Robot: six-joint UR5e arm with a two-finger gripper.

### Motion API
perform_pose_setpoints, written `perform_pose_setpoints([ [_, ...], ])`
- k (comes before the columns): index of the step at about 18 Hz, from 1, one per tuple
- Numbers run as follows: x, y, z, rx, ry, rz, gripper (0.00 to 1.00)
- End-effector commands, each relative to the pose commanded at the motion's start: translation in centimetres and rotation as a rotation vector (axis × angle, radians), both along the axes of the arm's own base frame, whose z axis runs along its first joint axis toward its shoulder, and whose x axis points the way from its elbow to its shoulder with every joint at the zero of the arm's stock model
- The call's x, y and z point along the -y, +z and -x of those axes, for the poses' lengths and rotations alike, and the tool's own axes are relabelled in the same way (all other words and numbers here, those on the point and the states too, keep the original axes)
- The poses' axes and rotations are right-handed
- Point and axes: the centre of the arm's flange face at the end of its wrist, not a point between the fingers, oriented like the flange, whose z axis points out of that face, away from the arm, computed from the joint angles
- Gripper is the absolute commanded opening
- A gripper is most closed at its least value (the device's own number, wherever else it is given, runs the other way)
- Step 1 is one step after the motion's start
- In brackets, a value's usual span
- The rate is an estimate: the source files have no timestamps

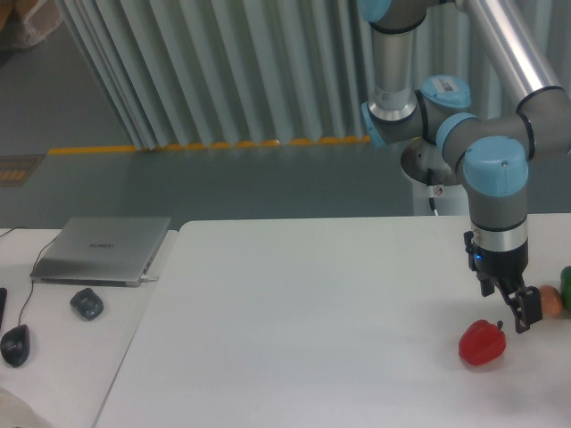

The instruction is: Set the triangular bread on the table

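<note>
The triangular bread is not visible in the camera view. My gripper (516, 314) hangs well above the right end of the white table (312, 312), pointing down. Its dark fingers (528, 310) appear spread with nothing between them, so it looks open. A red bell pepper (482, 343) lies on the table just below and left of the fingertips. A small brownish-orange rounded item (552, 302) appears right beside the fingers on their right side.
A green object (566, 276) shows at the right frame edge. On the adjoining pale desk at left are a closed laptop (103, 250) and two mice (86, 304) (15, 344). The arm's base column (393, 62) rises behind the table.
</note>
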Motion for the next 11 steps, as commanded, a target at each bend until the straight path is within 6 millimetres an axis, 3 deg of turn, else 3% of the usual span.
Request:
perform_pose_setpoints([
  [4, 0.2, -0.4, 0.1, -0.01, 0.004, 0.017, 1.0],
  [11, 1.1, 2.4, 3.0, -0.005, 0.167, -0.088, 1.0],
])
